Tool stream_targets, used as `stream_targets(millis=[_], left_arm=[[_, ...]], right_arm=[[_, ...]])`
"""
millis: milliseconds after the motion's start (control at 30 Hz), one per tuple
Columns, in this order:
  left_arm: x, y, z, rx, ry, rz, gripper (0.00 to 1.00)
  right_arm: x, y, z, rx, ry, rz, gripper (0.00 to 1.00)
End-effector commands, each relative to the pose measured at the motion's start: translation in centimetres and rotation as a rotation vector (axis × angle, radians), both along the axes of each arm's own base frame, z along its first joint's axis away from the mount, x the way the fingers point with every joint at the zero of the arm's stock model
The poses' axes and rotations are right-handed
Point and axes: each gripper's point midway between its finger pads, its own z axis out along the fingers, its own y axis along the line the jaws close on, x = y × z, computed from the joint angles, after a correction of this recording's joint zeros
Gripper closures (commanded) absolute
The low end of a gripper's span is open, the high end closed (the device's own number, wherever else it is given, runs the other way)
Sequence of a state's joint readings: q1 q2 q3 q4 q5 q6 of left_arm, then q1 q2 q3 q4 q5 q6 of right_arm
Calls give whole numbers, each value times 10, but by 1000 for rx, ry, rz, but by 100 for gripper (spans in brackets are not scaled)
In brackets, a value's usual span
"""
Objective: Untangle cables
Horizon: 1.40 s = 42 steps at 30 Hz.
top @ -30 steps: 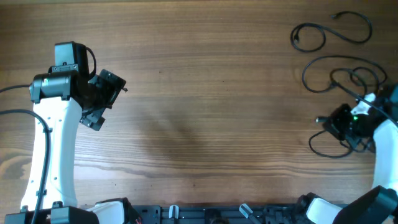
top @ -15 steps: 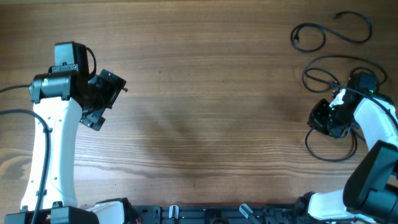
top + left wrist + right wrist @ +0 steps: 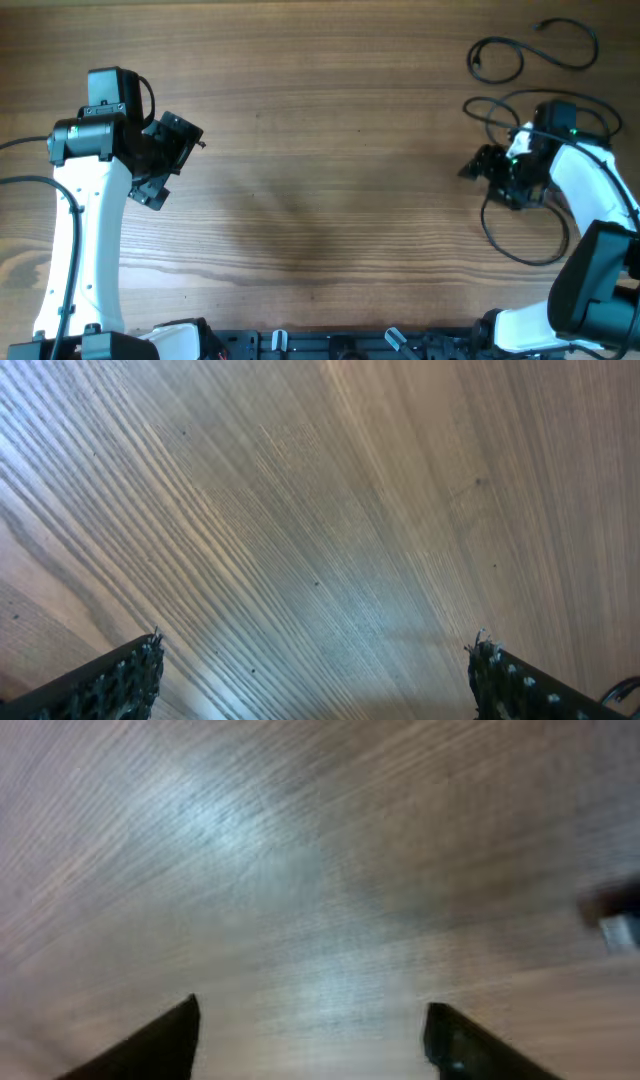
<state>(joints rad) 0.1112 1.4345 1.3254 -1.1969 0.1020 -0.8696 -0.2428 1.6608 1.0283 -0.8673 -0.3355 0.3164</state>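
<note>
**Position of the work.** The cables lie at the right end of the bench, all on the robot's right side. One separate cable rests in two loose loops at the far right corner, well apart from both arms. A second group of cord loops lies around and partly under the right arm, with one large loop trailing toward the near edge.

**Pincer state.** The right pincer stands with its fingers apart. Its wrist view shows only bare wood between them, so nothing is held. The left pincer is also spread wide over bare wood, far from any cord.

**Hazards.**
- Snagging: cord passes close to, and possibly beneath, the right arm's links. Any sweep of that arm is likely to drag a loop along and pull the group tighter.
- Double pick: strands cross near the right wrist. Closing where two overlap would lift both and leave the crossing in place.
- Missed pick: the right wrist view is blurred. A dark item with a pale end sits at its right edge; whether it is a plug cannot be told. Closing on that evidence may catch nothing.
- Merging: carrying loops toward the far corner could lay them over the separate cable.

**Count.**
- Arms: two.
- Pincers: two, both unloaded.
- Cables: one clearly separate. The group by the right arm holds at least one more; the exact number cannot be told.
</note>
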Motion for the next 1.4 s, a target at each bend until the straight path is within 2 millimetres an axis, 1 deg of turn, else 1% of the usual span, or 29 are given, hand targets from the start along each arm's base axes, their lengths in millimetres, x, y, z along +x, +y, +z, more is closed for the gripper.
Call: stream_targets(millis=[0, 33, 67, 100, 133, 200, 233, 267, 300, 333, 367, 400, 433, 467, 500, 533, 633, 700, 767, 900, 933, 967, 1033, 1067, 1133, 1200, 1300, 1333, 1367], left_arm=[[1, 1, -1, -2, 4, 4, 0], [1, 1, -1, -2, 4, 4, 0], [1, 1, -1, -2, 4, 4, 0], [1, 1, -1, -2, 3, 4, 0], [1, 1, -1, -2, 3, 4, 0], [1, 1, -1, -2, 3, 4, 0], [1, 1, -1, -2, 3, 4, 0], [1, 1, -1, -2, 3, 4, 0], [1, 1, -1, -2, 3, 4, 0], [1, 1, -1, -3, 3, 4, 0], [1, 1, -1, -3, 4, 4, 0], [1, 1, -1, -3, 4, 4, 0], [1, 1, -1, -3, 4, 4, 0], [1, 1, -1, -3, 4, 4, 0], [1, 1, -1, -3, 4, 4, 0], [1, 1, -1, -3, 4, 4, 0], [1, 1, -1, -3, 4, 4, 0], [1, 1, -1, -3, 4, 4, 0], [1, 1, -1, -3, 3, 4, 0], [1, 1, -1, -2, 3, 4, 0], [1, 1, -1, -2, 3, 4, 0], [1, 1, -1, -2, 3, 4, 0], [1, 1, -1, -2, 3, 4, 0], [1, 1, -1, -2, 3, 4, 0], [1, 1, -1, -2, 3, 4, 0], [1, 1, -1, -3, 4, 4, 0], [1, 1, -1, -3, 3, 4, 0], [1, 1, -1, -3, 3, 4, 0], [1, 1, -1, -3, 3, 4, 0]], right_arm=[[24, -11, 47, -46, -73, 0, 14], [25, -15, 63, -74, -80, -4, 3], [25, -16, 72, -83, -89, -3, 0], [24, -16, 92, -88, -115, -6, 0], [18, -14, 118, -99, -157, -8, 0], [4, -13, 144, -127, -216, -16, 0], [-1, -14, 154, -144, -245, -19, 0], [-3, -20, 157, -186, -255, -29, 0], [-4, -28, 156, -231, -244, -42, 0], [-5, -38, 149, -279, -213, -67, 0], [-7, -53, 130, -350, -141, -85, 1], [-6, -54, 117, -349, -110, -80, 0], [-6, -53, 90, -331, -51, -70, 0], [-9, -51, 70, -313, 0, -60, 0], [-11, -48, 57, -287, 33, -51, 0], [-12, -36, 33, -211, 91, -32, 0], [-14, -24, -6, -125, 202, -12, 0], [-18, -14, -23, -97, 263, 3, 0], [-17, -11, -19, -87, 273, -66, 0], [-23, -8, 5, -82, 275, -196, 0], [-23, -7, 10, -82, 262, -193, 0], [-21, -2, 15, -77, 231, -153, 0], [-18, 15, 22, -54, 177, -20, 0], [-22, 23, 23, -45, 190, 9, 0], [-28, 30, 24, -45, 214, 31, 0], [-37, 32, 25, -40, 271, -40, 0], [-55, 36, 28, -26, 413, -258, 0], [-53, 43, 30, 18, 416, -268, 0], [-49, 59, 36, 122, 414, -267, 0]])
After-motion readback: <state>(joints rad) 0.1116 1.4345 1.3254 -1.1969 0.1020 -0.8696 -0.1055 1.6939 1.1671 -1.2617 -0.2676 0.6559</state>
